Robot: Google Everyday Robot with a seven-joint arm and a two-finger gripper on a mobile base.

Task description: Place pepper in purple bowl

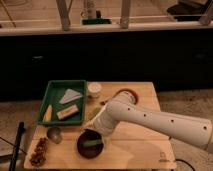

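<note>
The purple bowl (83, 149) stands near the table's front edge, left of centre. A light-green elongated piece, the pepper (92, 144), shows inside the bowl. My gripper (98, 133) is at the end of the white arm (155, 121), right over the bowl's far rim and just above the pepper. I cannot tell whether it touches the pepper. The arm reaches in from the right.
A green tray (56, 89) at the back left holds a yellow corn cob (47, 114) and other food pieces. Also here: a white cup (94, 89), a red-rimmed dish (128, 93) partly behind the arm, a small grey-olive cup (54, 133), a brown snack pile (38, 152), and another green piece (94, 113) beside the tray.
</note>
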